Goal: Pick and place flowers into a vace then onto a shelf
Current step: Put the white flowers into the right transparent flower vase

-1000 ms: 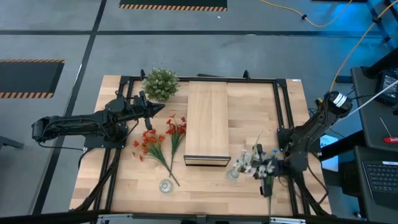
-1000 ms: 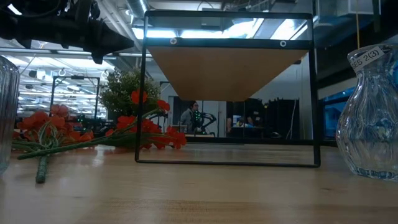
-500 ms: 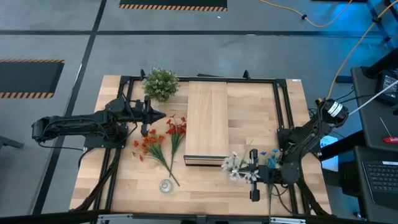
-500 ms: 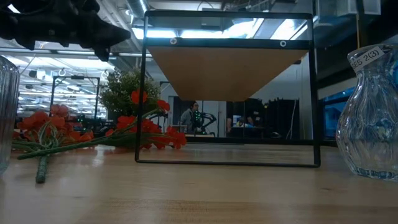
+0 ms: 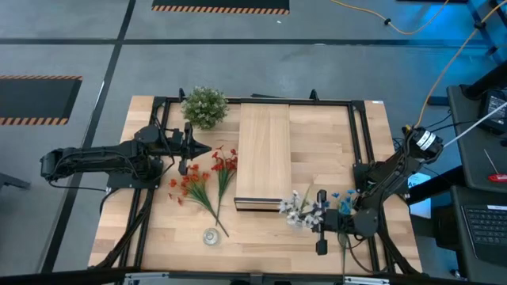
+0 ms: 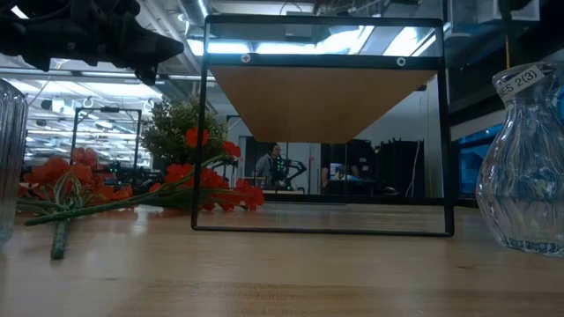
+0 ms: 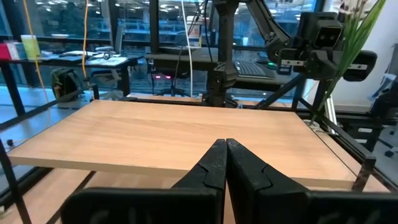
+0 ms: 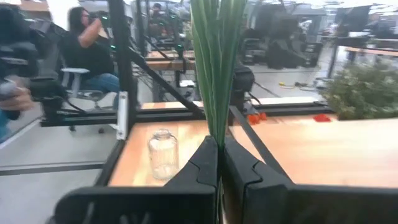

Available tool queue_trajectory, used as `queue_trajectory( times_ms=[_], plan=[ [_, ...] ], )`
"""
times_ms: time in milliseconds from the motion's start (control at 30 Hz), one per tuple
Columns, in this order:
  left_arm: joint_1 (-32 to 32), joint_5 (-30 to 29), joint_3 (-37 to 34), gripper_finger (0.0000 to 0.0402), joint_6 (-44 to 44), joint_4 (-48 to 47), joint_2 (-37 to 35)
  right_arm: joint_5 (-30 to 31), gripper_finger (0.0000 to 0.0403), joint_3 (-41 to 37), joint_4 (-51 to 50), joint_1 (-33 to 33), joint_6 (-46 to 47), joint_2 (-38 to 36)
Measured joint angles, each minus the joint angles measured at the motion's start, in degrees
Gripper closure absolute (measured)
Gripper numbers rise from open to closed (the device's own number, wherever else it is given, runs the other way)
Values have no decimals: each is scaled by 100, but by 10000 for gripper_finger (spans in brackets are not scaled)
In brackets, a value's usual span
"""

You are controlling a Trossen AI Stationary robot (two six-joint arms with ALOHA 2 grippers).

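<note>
Overhead lights glare across a workshop with grey floors, where a pale wooden bench (image 5: pixel 333 142) carries a two-armed robot's work. At the bench's front right, the right gripper (image 5: pixel 318 223) has its jaws pressed together on the green stems of a spray of white flowers (image 5: pixel 299 210), held in the air with the blooms pointing toward the front end of the shelf (image 5: pixel 262 150); its wrist camera shows the stems (image 8: pixel 216 68) rising straight out from between the closed fingers (image 8: pixel 202 163). A clear glass vase (image 6: pixel 526 167) stands at the right front of the bench in the low view, under the held spray. On the left side, the left gripper (image 5: pixel 203 148) hovers above the bench beside the shelf, jaws shut tight and pinching nothing, its fingers (image 7: pixel 214 165) meeting at a point. Red-orange flowers (image 5: pixel 202 178) lie flat on the bench just in front of it, stems trailing toward a small glass jar (image 5: pixel 211 236) near the front edge. A bushy green-white plant (image 5: pixel 205 105) sits at the back left corner.
</note>
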Motion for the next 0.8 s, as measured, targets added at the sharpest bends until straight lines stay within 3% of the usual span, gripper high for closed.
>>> queue_trajectory(
  times_ms=[800],
  plan=[
    [0,123,-2,398,-303,-243,0,924,400,-4,321,192,887,865]
  ],
)
